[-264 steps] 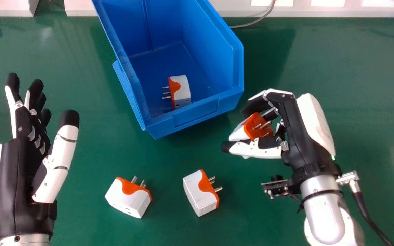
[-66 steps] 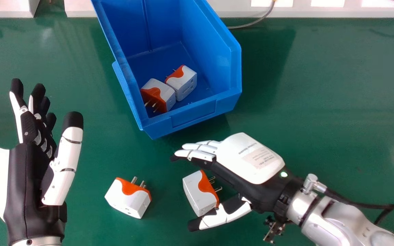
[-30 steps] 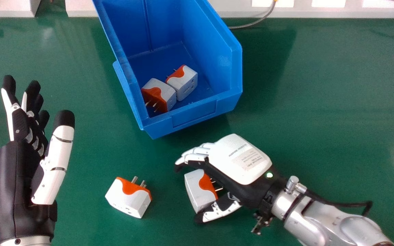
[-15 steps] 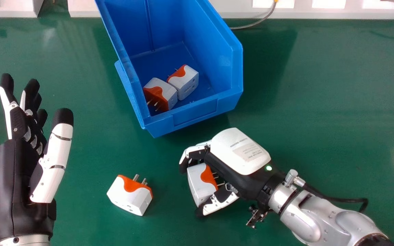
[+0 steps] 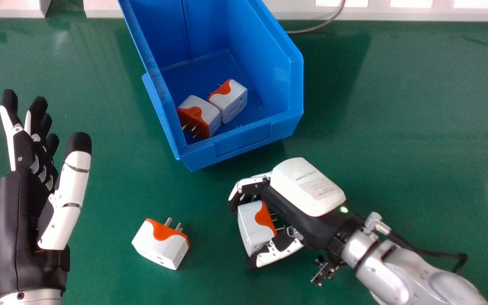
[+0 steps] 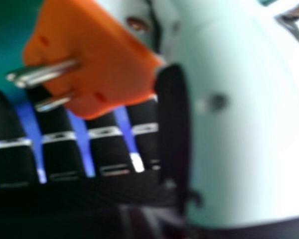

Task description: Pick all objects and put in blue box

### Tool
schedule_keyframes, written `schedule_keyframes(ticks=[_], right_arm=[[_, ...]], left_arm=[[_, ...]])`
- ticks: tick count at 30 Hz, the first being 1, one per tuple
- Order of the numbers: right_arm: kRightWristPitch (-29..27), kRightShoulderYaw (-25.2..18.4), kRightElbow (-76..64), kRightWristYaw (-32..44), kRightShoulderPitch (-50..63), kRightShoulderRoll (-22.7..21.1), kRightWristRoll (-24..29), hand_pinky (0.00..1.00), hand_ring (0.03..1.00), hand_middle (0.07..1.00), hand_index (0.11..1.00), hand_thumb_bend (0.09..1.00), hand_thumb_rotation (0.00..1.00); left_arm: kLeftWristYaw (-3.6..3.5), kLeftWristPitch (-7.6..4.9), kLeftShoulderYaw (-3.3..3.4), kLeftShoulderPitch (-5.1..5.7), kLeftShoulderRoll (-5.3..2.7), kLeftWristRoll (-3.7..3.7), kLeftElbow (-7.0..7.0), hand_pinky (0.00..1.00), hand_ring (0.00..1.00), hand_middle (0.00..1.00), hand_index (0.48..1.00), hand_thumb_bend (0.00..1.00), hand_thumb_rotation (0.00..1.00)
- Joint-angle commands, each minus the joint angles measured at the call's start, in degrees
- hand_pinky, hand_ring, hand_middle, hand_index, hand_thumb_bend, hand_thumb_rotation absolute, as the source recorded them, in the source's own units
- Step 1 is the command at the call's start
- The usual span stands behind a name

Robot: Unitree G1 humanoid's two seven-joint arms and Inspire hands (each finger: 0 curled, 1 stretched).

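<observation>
Fingers (image 5: 250, 183) of the right hand (image 5: 307, 186) are bent round one side of a white and orange plug adapter (image 5: 250, 226), with the thumb (image 5: 273, 255) closed in on its other side. That adapter is just in front of the blue box (image 5: 244, 142), its prongs towards the palm; whether it touches the worktop (image 5: 396, 127), I cannot tell. In the right hand view, its orange face and metal prongs are close up between fingers and thumb.

The box's front wall stands between the held adapter and the inside. Two more adapters sit close together in there: one (image 5: 197, 116) by the left wall at the front, the other (image 5: 229, 99) slightly farther back. Another adapter (image 5: 159, 245) lies loose between the two hands, prongs pointing away from the robot, off to the left of the held one. The left hand (image 5: 19, 220) is well left of the box, its fingers straight and holding nothing. Beyond the worktop runs a white frame (image 5: 396, 13), and a thin grey cable (image 5: 324, 26) curves behind the box.
</observation>
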Motion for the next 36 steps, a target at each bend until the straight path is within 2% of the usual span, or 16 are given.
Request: schedule_keyframes(ticks=[1, 6, 8, 11, 14, 19, 20, 22, 24, 29, 32, 36], right_arm=[[-0.16, -2.74, -7.14, 1.04, 1.63, -0.64, 2.50, 0.31, 0.416, 0.504, 0.565, 0.486, 0.00], [1.01, -6.66, -17.89, 4.44, 4.90, -0.99, 5.21, 0.31, 0.422, 0.513, 0.580, 0.483, 0.00], [1.01, -8.11, -20.76, 3.60, 5.01, -0.58, 4.14, 0.30, 0.418, 0.506, 0.583, 0.483, 0.00], [1.10, -9.59, -23.11, 2.61, 3.51, 0.68, 3.23, 0.31, 0.407, 0.496, 0.583, 0.482, 0.00], [1.97, -10.53, -23.85, 2.57, 0.62, 3.06, 3.58, 0.31, 0.397, 0.488, 0.578, 0.482, 0.00], [4.01, -11.18, -22.70, 3.35, -5.18, 6.93, 3.40, 0.31, 0.393, 0.483, 0.574, 0.483, 0.00], [4.93, -11.12, -22.28, 4.05, -6.64, 7.51, 3.36, 0.26, 0.371, 0.473, 0.569, 0.487, 0.00], [6.18, -10.95, -21.05, 5.30, -9.63, 8.35, 3.61, 0.21, 0.352, 0.466, 0.564, 0.492, 0.00], [6.61, -10.79, -18.67, 5.36, -13.00, 9.01, 3.41, 0.20, 0.350, 0.465, 0.563, 0.495, 0.00], [8.76, -9.99, -9.75, 1.76, -22.32, 11.41, -0.09, 0.22, 0.358, 0.480, 0.559, 0.499, 0.00], [9.13, -9.13, -2.06, 0.57, -28.80, 12.93, -0.43, 0.25, 0.374, 0.490, 0.543, 0.503, 0.00], [9.09, -7.48, 8.67, -1.05, -36.41, 14.55, -0.68, 0.29, 0.389, 0.505, 0.536, 0.506, 0.00]], left_arm=[[0.13, -1.24, 0.03, 0.00, 0.13, 0.64, -0.91, 1.00, 1.00, 0.99, 0.977, 0.42, 0.62], [0.00, -1.87, -0.20, -0.47, -0.07, 0.34, -0.03, 1.00, 1.00, 0.99, 0.975, 0.42, 0.61], [-0.31, -2.22, -0.32, -0.75, -0.04, -0.12, 0.54, 0.99, 1.00, 0.99, 0.979, 0.41, 0.60], [-0.19, -2.59, -0.51, -1.04, 0.05, 0.46, 1.14, 1.00, 1.00, 1.00, 0.990, 0.43, 0.61], [0.38, -2.51, -0.60, -1.12, -0.12, 1.35, 1.25, 1.00, 1.00, 1.00, 0.986, 0.44, 0.62], [0.42, -2.22, -0.94, -1.33, -0.29, 1.54, 1.48, 1.00, 1.00, 1.00, 0.986, 0.43, 0.63], [0.46, -2.17, -1.06, -1.34, -0.34, 1.69, 1.43, 1.00, 1.00, 1.00, 0.987, 0.43, 0.63], [0.69, -2.13, -1.28, -1.30, -0.56, 1.96, 1.27, 1.00, 1.00, 1.00, 0.987, 0.43, 0.63], [0.59, -2.17, -1.57, -1.11, -0.78, 1.70, 1.10, 1.00, 1.00, 1.00, 0.987, 0.43, 0.63], [0.72, -1.95, -2.25, -0.33, -1.12, 1.94, 0.44, 1.00, 1.00, 1.00, 0.987, 0.44, 0.62], [0.41, -2.04, -2.52, -0.01, -1.11, 1.42, 0.59, 1.00, 1.00, 1.00, 0.990, 0.44, 0.62], [0.44, -2.00, -3.01, 0.58, -1.29, 1.32, 0.39, 1.00, 1.00, 1.00, 0.992, 0.43, 0.60]])
